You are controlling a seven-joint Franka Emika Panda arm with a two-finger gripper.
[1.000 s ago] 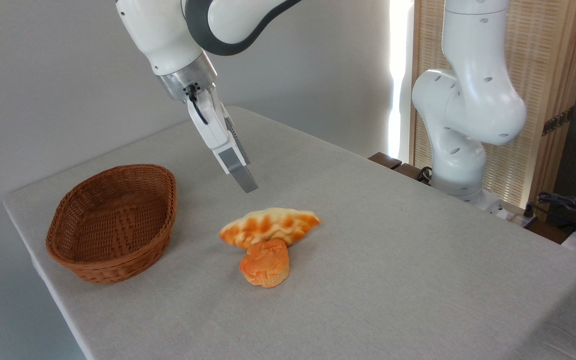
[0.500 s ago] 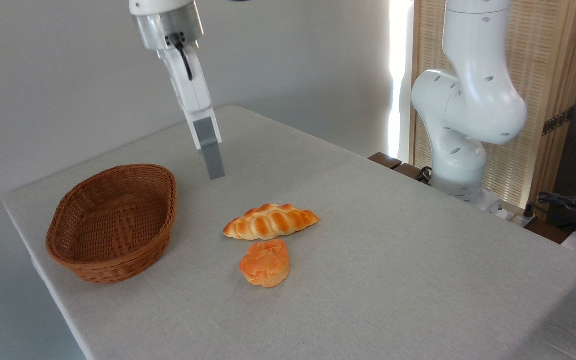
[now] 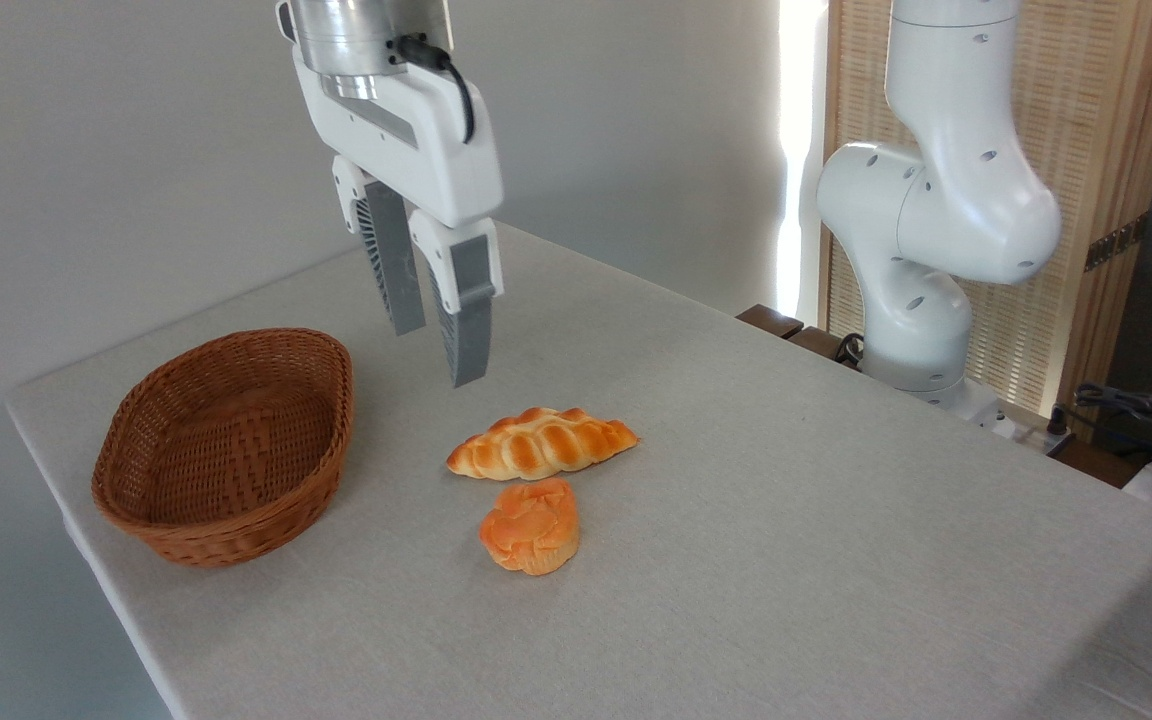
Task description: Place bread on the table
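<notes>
A robot test room, staged like a home.
1 white robot arm [image 3: 936,200] is bolted beside a cloth-covered table [image 3: 786,560]; tangled cables [image 3: 1136,410] lie far right, with a slatted wooden screen [image 3: 1086,150] behind.

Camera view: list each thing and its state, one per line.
hand: open, empty, fingers pointing down, raised above the table behind the bread.
bread: lying flat on the table, free of the hand.
bun: resting on the table just in front of the bread.
basket: upright, nothing visible inside.
table: covered by a light cloth, carrying the bread, bun and basket.
</notes>
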